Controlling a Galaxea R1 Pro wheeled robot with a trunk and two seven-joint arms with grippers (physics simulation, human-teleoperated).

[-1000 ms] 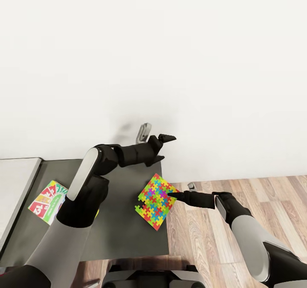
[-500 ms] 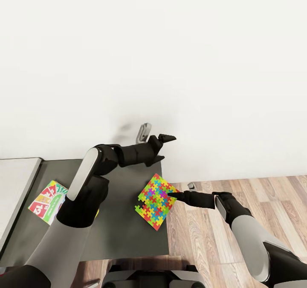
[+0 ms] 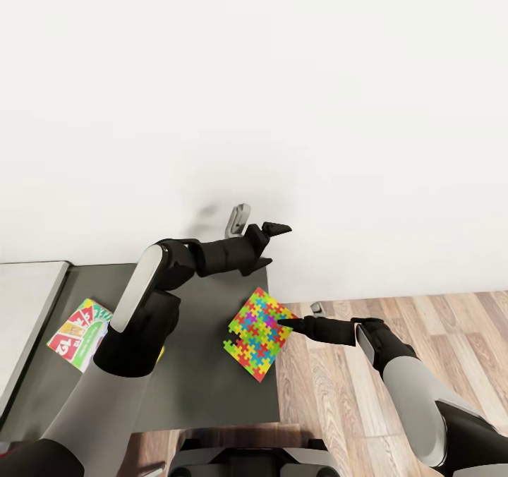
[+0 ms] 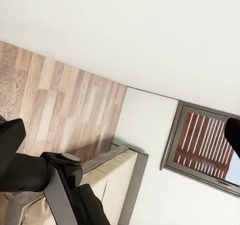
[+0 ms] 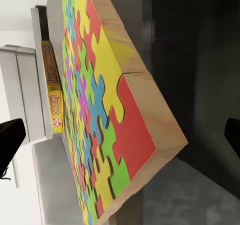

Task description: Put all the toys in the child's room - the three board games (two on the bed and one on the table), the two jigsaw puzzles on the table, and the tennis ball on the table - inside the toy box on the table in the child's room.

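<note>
The left arm (image 3: 141,315) covers part of the table (image 3: 204,385) and the near corner of the game box (image 3: 79,334) beside it. Something yellow (image 3: 162,352) peeks from under that arm, too little showing to name. The right gripper (image 3: 288,319) reaches the puzzle (image 3: 258,332) edge; whether its fingers touch or clamp it cannot be told. In the right wrist view both fingertips (image 5: 10,140) are cut off at the picture's sides, and the puzzle runs off the frame.
</note>
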